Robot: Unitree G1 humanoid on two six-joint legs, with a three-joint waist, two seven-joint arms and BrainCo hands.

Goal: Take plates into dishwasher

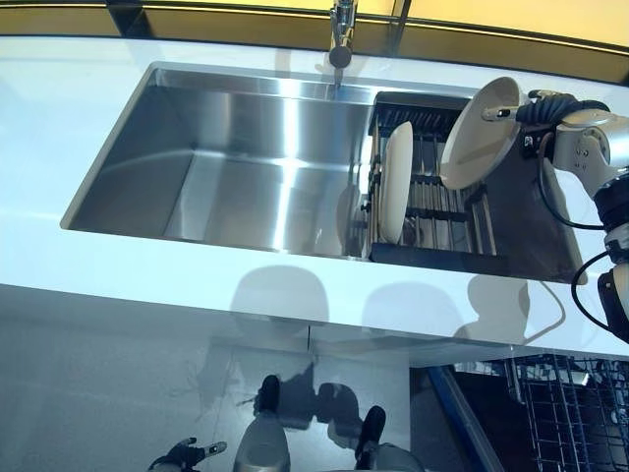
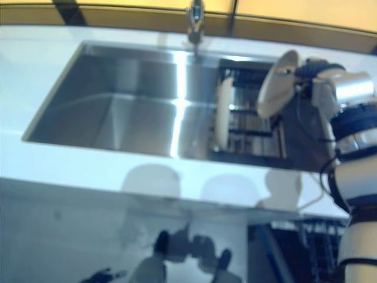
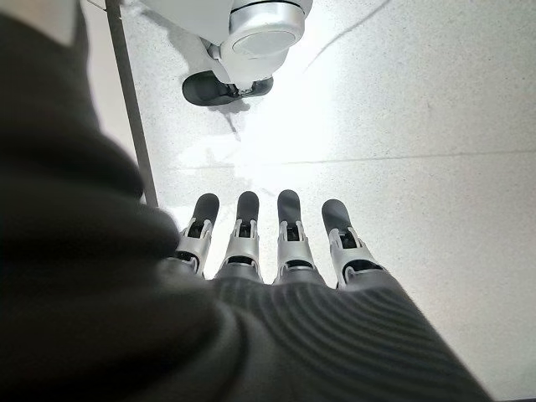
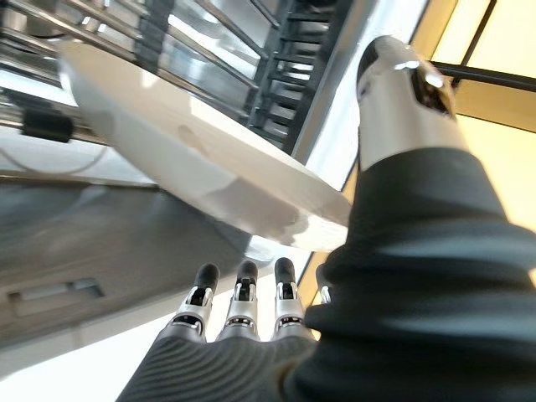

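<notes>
Right hand [image 1: 546, 106] is open around a white plate's rim, not yet gripping it, thumb on one face and fingers behind, the plate tilted in the dish rack [image 1: 432, 197] in the sink [image 1: 246, 167]. Second plate [image 1: 396, 182] stands upright in the rack. Left hand [image 3: 276, 251] hangs low, fingers straight, holding nothing. Dishwasher basket [image 1: 565, 408] lower right.
</notes>
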